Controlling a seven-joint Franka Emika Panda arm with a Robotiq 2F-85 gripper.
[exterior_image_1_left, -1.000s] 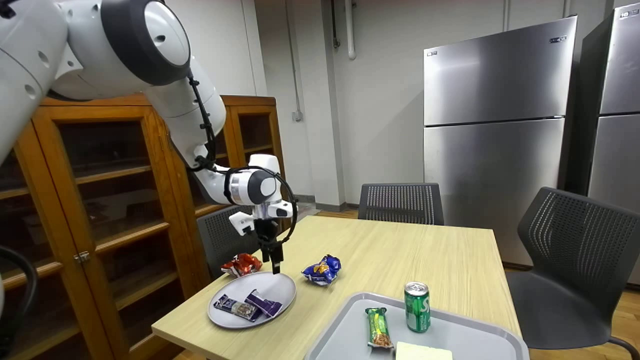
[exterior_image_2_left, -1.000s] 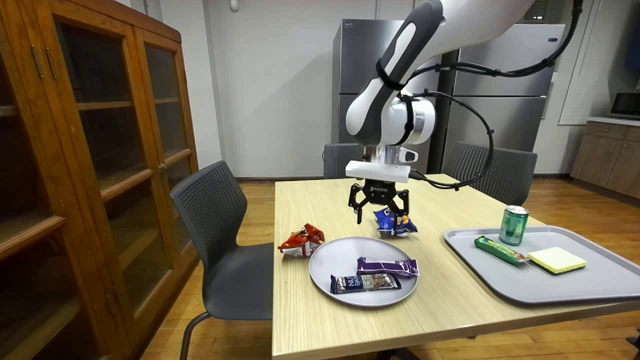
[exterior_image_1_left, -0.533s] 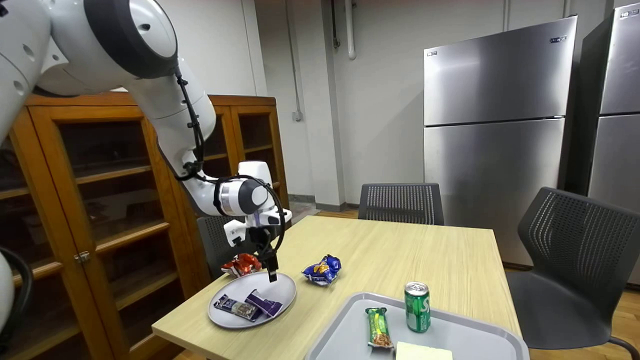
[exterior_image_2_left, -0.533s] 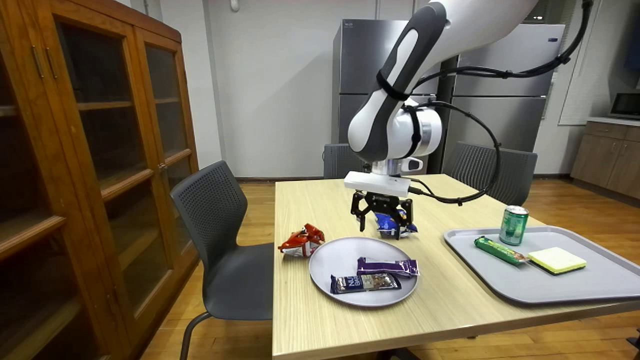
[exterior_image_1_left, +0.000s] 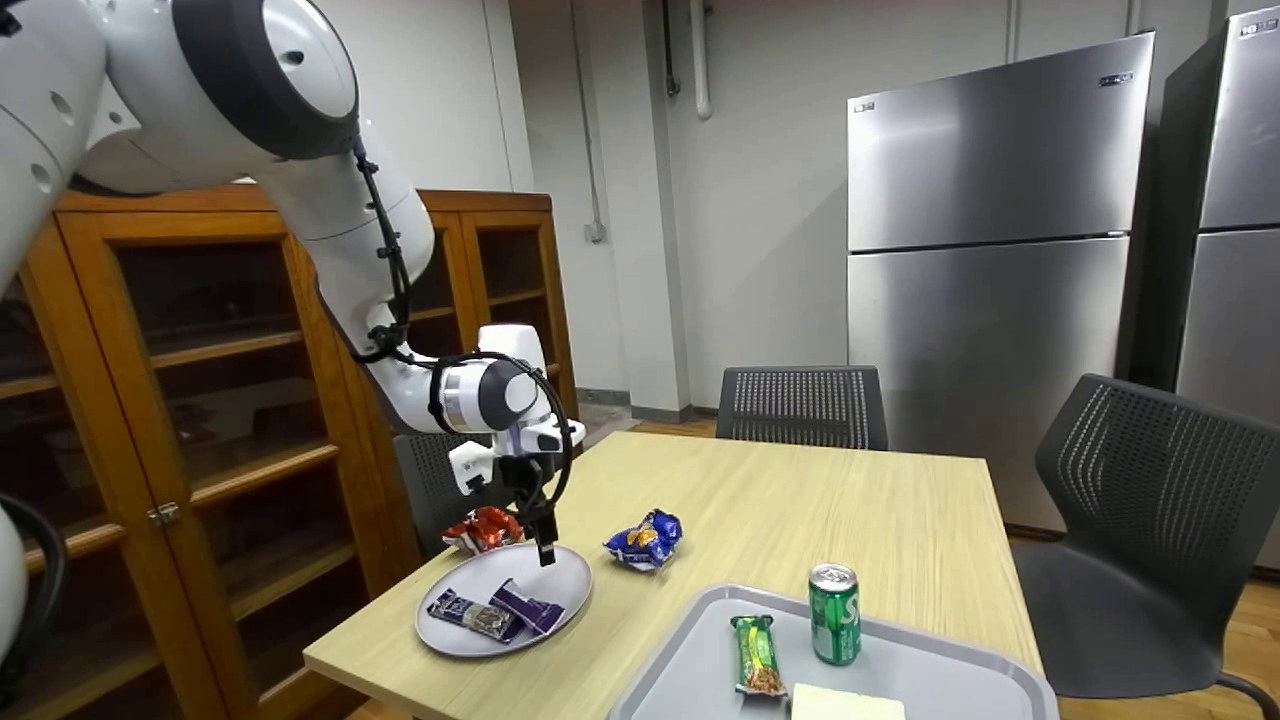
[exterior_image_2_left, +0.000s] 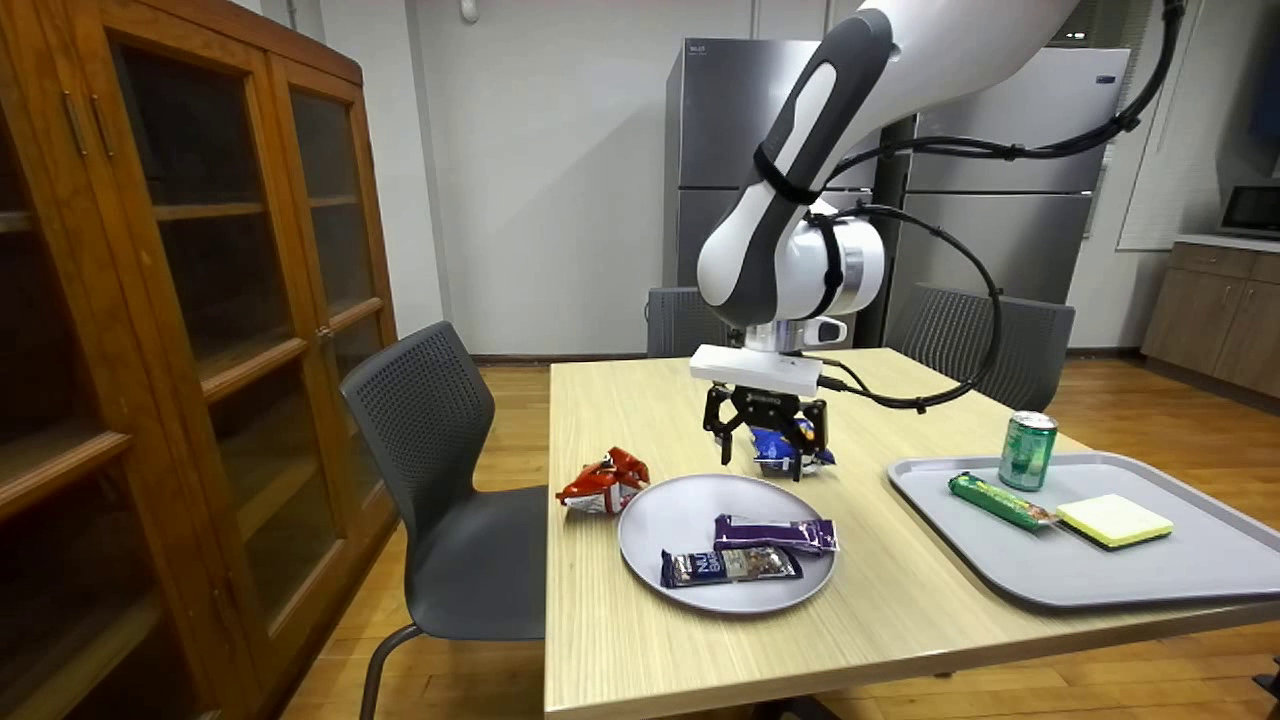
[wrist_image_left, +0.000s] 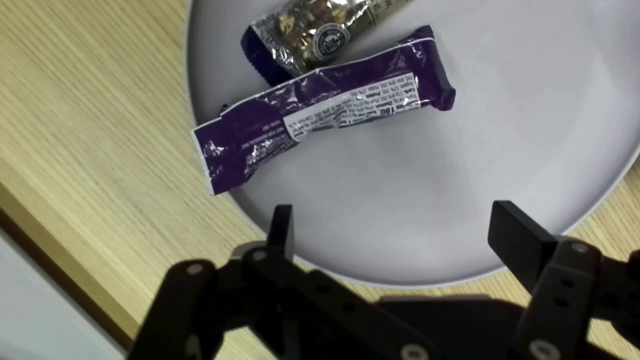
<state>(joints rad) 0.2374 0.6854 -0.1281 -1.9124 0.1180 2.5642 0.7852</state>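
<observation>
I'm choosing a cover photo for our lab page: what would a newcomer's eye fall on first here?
Probably the white-and-grey jointed robot arm, its black two-fingered gripper hanging open above the edge of a round grey plate. On that plate, a glossy purple wrapped bar and a dark-blue wrapped bar stand out. Next come a shiny crumpled red bag beside the plate and a shiny crumpled blue bag farther off on the pale wooden table.
</observation>
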